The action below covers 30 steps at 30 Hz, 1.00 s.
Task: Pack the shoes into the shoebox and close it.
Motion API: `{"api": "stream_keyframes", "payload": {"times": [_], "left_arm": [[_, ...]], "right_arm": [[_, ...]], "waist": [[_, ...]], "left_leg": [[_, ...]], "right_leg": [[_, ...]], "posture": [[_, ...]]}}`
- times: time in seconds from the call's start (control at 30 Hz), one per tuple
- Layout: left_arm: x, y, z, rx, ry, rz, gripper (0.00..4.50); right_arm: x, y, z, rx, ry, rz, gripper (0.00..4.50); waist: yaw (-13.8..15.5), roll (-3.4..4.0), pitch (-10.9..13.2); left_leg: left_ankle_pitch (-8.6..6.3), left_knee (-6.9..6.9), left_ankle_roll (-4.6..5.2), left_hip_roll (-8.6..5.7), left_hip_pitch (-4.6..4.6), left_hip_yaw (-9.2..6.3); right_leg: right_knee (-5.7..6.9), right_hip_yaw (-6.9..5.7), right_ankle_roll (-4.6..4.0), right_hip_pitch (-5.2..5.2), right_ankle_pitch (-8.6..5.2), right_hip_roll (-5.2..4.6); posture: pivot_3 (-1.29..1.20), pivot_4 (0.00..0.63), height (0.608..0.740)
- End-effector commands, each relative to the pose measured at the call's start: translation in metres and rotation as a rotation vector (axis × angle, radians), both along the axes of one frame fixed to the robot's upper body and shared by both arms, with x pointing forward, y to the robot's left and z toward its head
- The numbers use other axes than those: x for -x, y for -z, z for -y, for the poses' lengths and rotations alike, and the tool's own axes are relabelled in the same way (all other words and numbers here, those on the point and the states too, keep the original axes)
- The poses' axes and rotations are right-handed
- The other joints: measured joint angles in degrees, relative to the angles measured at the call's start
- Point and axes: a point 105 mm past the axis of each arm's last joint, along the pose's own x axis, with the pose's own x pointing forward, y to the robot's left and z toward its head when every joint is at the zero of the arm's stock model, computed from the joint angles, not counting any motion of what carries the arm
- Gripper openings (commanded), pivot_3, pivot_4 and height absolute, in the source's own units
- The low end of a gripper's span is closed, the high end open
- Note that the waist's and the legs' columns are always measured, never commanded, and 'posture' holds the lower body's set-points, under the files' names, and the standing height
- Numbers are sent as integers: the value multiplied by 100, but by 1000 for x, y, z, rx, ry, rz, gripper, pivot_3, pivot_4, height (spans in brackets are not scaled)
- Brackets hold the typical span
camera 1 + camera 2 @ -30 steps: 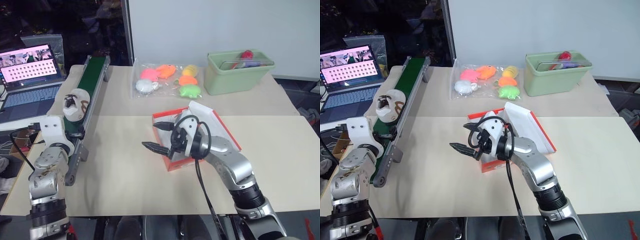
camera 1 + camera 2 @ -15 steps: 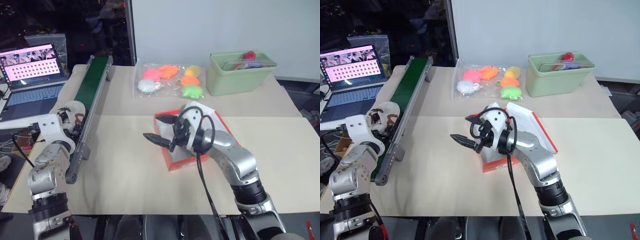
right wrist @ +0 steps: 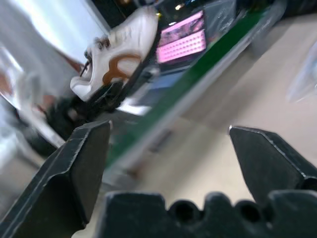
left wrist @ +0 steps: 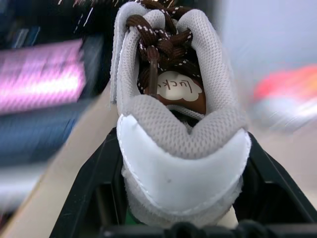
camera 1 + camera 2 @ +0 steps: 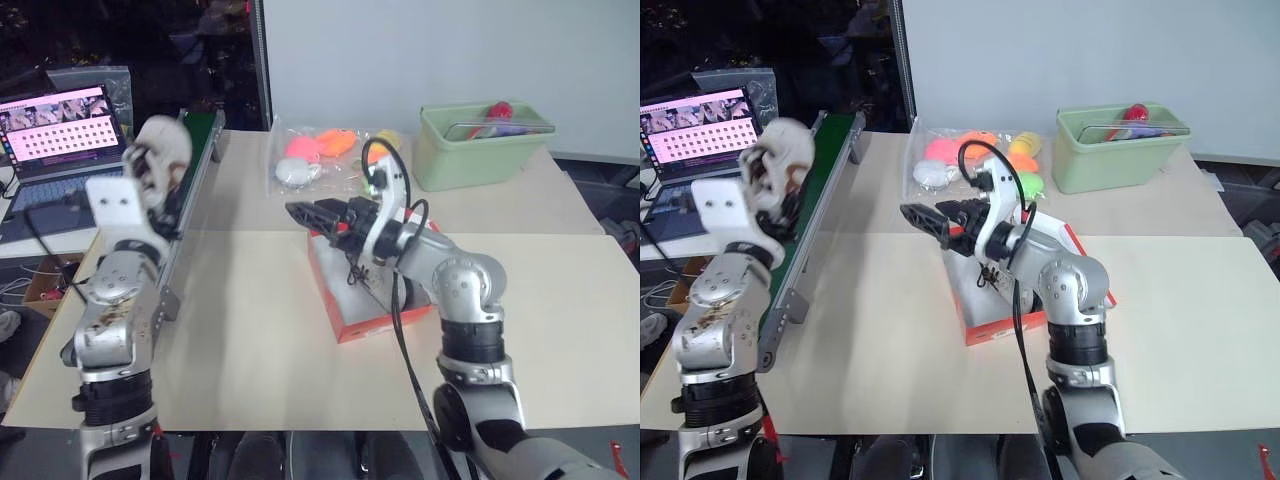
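The shoe, lying on the green conveyor a second ago, is now being lifted clamped in the left gripper, while the right gripper is being held spread and empty over the shoebox, so packing is being continued.

A: Around the shoebox, where is there room to pass?

B: The tabletop on its left is bare up to the green conveyor. Its right side is bare too.

A: And above it?

B: The right gripper, jaws wide apart, hangs over its far left corner. Behind the shoebox lie the toy bag and green bin.
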Motion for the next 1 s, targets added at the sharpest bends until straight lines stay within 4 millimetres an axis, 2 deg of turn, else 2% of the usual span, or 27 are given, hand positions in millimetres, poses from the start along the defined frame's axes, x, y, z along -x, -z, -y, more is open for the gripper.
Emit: {"api": "stream_keyframes", "payload": {"times": [0.03, 0.13, 0.23, 0.5, 0.77, 1.0], "left_arm": [[22, -3, 67, 34, 358, 2, 2555], [33, 7, 87, 53, 493, -61, 2555], [38, 14, 96, 30, 553, -98, 2555], [36, 14, 96, 32, 568, -119, 2555], [31, 16, 93, 36, 557, -138, 2555], [33, 15, 97, 35, 578, -136, 2555]], "right_arm": [[-1, 4, 4, -92, -52, -196, 4500], [-3, 0, 3, -142, -71, -260, 4500], [-5, -6, 3, -177, -74, -288, 4500], [-12, -16, 4, -264, -45, -328, 4500], [-16, -33, 15, -337, -2, -274, 4500], [-14, -35, 8, -337, 1, -256, 4500]], "waist": [[-4, 0, 0], [-47, 0, 0], [-124, 2, 1], [-170, 2, 1], [-190, 3, 2], [-210, 3, 2]], "left_leg": [[-1, 0, 3, 0, 0, 0], [-3, -1, 6, 0, -2, 0], [-3, -4, 7, 0, -1, -1], [-4, -6, 9, -1, -2, -7], [-4, -7, 9, -1, -2, -8], [-5, -10, 9, 0, -2, -8]], "right_leg": [[-3, 0, 0, 2, 0, 0], [-5, 0, 1, 0, -1, 0], [-5, 2, 2, -2, -1, 1], [-12, 1, 3, 3, -2, 3], [-13, 1, 4, 3, -2, 3], [-16, 1, 4, 2, -2, 3]], "posture": [[0, 150, 729], [0, 150, 729], [0, 150, 729], [0, 150, 729], [0, 150, 729], [0, 150, 729]]}}
